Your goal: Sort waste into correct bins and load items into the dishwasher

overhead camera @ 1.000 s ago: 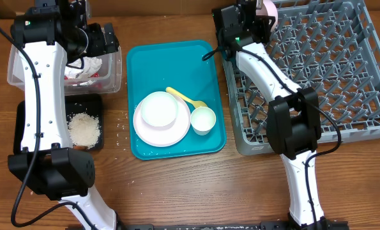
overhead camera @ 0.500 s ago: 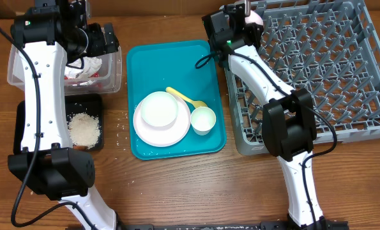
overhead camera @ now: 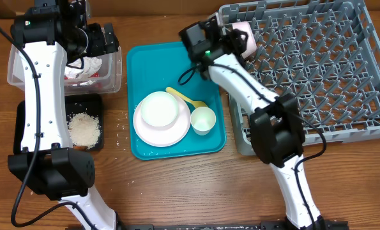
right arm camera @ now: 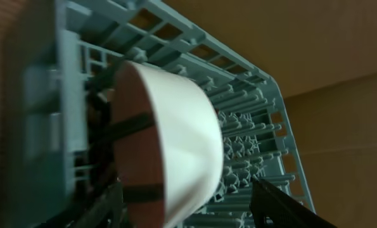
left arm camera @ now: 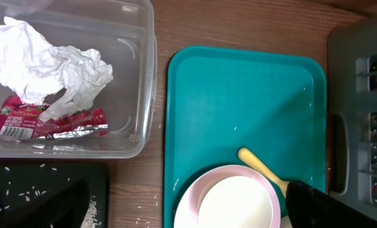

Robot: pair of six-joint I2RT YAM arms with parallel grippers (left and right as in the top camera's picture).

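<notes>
Right gripper (right arm camera: pixel 188 193) fingers spread either side of pale-pink bowl (right arm camera: pixel 182 126), on edge in grey rack (right arm camera: pixel 42 95) (upper centre, overhead). Left gripper (left arm camera: pixel 187 193) spread, empty, above clear tub (left arm camera: pixel 140 76).

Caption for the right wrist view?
Pale-pink bowl on its side in the grey dish rack, flanked by the open right gripper.

Top L: clear plastic rectangular tub (left arm camera: pixel 144 76) holding a crumpled white napkin (left arm camera: pixel 45 60), w/ a red crinkled snack wrapper (left arm camera: pixel 45 123) lying flat under its lower edge. Bottom L: shallow black rectangular tray (left arm camera: pixel 23 180), scattered white rice grains (left arm camera: pixel 90 209) on it. Centre: teal flat tray (left arm camera: pixel 245 101) on the wooden table (left arm camera: pixel 161 25); at its near end a pale-pink round dish (left arm camera: pixel 236 199), white inside, w/ a yellow plastic spoon (left arm camera: pixel 261 168) touching its rim. R edge: grey plastic dish rack (left arm camera: pixel 362 76). Left gripper (left arm camera: pixel 187 190) jaws wide apart.
</notes>
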